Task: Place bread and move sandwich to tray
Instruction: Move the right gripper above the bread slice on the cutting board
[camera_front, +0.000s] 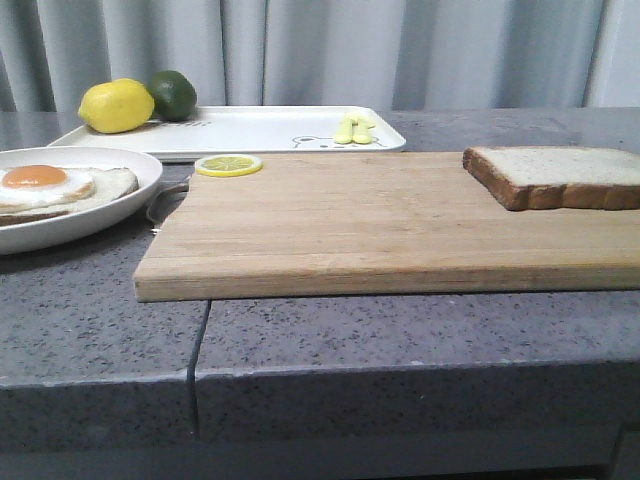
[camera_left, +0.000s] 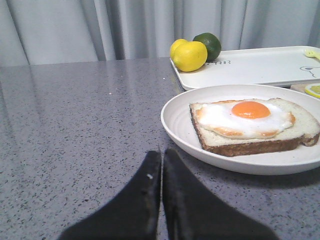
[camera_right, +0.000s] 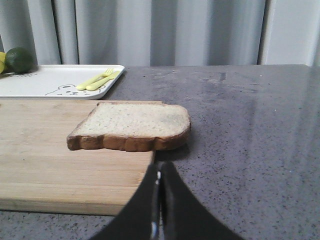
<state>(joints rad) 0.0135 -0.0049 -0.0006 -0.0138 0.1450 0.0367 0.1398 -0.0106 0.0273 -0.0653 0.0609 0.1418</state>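
The bread (camera_front: 556, 176) is a thick white slice with a brown crust, lying on the right end of the wooden cutting board (camera_front: 380, 225); it also shows in the right wrist view (camera_right: 132, 126). The sandwich (camera_front: 55, 188), a slice with a fried egg, sits on a round white plate (camera_front: 120, 205) at the left, and shows in the left wrist view (camera_left: 252, 125). The white tray (camera_front: 260, 128) lies behind. My left gripper (camera_left: 161, 152) is shut and empty, just short of the plate's rim. My right gripper (camera_right: 159, 167) is shut and empty, near the bread. Neither shows in the front view.
A lemon (camera_front: 116, 105) and a lime (camera_front: 172, 94) sit at the tray's far left end, yellow cutlery (camera_front: 355, 130) at its right. A lemon slice (camera_front: 228, 165) lies on the board's back left corner. The grey stone counter (camera_front: 400, 340) drops off at the front.
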